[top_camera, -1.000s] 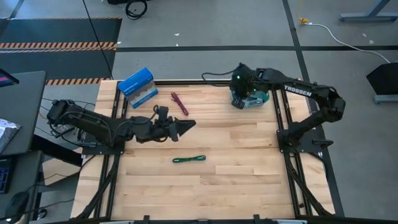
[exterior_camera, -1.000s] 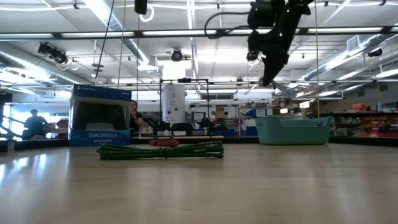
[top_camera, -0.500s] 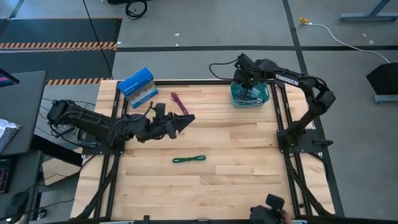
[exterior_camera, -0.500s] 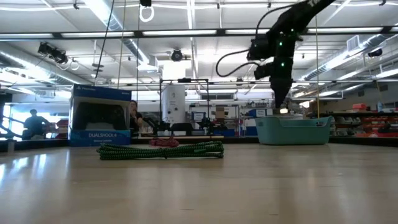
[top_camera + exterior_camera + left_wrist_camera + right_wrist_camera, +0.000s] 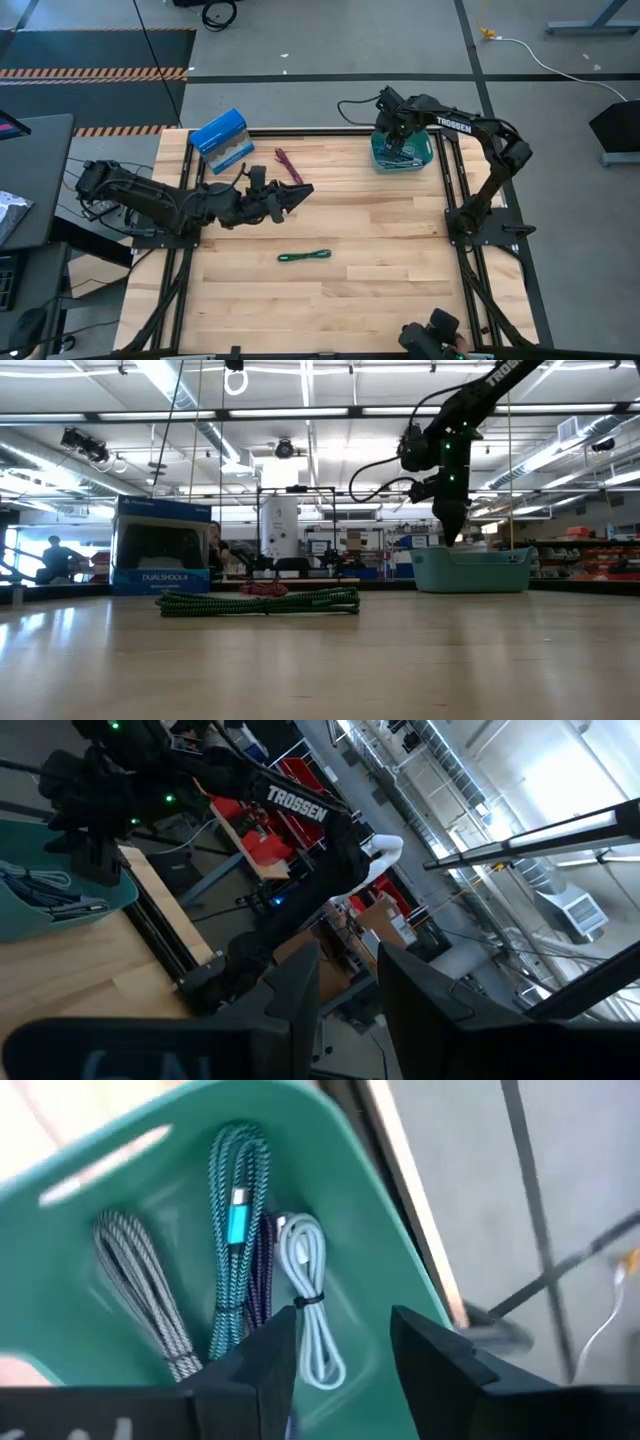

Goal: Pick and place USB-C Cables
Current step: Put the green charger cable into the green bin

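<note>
A teal bin (image 5: pixel 424 158) at the table's far right holds several USB-C cables: a grey braided one (image 5: pixel 140 1295), a teal one (image 5: pixel 235 1250), a purple one (image 5: pixel 262 1280) and a silvery one (image 5: pixel 312 1295). My right gripper (image 5: pixel 340 1345) hangs open just above them, pointing steeply down into the bin (image 5: pixel 470 570). A green cable (image 5: pixel 305 257) lies mid-table and a maroon cable (image 5: pixel 289 165) lies farther back. My left gripper (image 5: pixel 303 191) hovers open between these two, pointing toward the table's right, with nothing between its fingers (image 5: pixel 295 985).
A blue box (image 5: pixel 222 140) stands at the far left, just behind the left arm. The black frame rails run along the table's left, right and far edges. Bare wood lies between the green cable (image 5: pixel 258 603) and the near edge.
My right gripper has sunk from well above the table to just over the teal bin, shifting a little toward the table's far right, and its arm has swung round behind it. The left gripper has risen slightly, and the cables on the table have stayed put.
</note>
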### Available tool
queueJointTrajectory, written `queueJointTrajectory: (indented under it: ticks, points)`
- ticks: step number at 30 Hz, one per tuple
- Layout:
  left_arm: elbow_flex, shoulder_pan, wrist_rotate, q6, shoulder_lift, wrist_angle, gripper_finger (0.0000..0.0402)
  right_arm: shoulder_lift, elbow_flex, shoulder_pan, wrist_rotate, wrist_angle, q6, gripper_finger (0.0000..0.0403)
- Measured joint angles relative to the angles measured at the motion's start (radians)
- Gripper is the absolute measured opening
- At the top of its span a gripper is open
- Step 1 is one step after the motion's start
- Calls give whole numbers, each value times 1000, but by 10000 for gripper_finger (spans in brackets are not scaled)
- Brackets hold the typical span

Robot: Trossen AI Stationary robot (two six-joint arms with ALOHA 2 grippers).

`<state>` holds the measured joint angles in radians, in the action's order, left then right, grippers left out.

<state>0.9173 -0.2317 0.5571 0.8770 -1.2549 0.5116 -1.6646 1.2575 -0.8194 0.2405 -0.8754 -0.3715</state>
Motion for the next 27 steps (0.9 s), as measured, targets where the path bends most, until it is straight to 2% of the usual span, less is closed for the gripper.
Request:
queueJointTrajectory:
  ticks: [3,6,12,16,23,27]
  points:
    - [0,0,0,1,0,-38,112,22,0,15,-31,0,150,169]
    - [0,0,5,19,1,-132,112,45,0,37,-118,-1,284,169]
    - [-1,17,0,184,6,-489,112,113,0,111,-239,-3,409,168]
    - [-1,35,-127,225,6,-629,112,164,0,190,-288,0,447,168]
    - [0,15,-457,178,-1,-681,112,195,0,363,-521,26,519,168]
    - [0,-26,-528,160,-30,-831,112,193,0,457,-603,110,652,168]
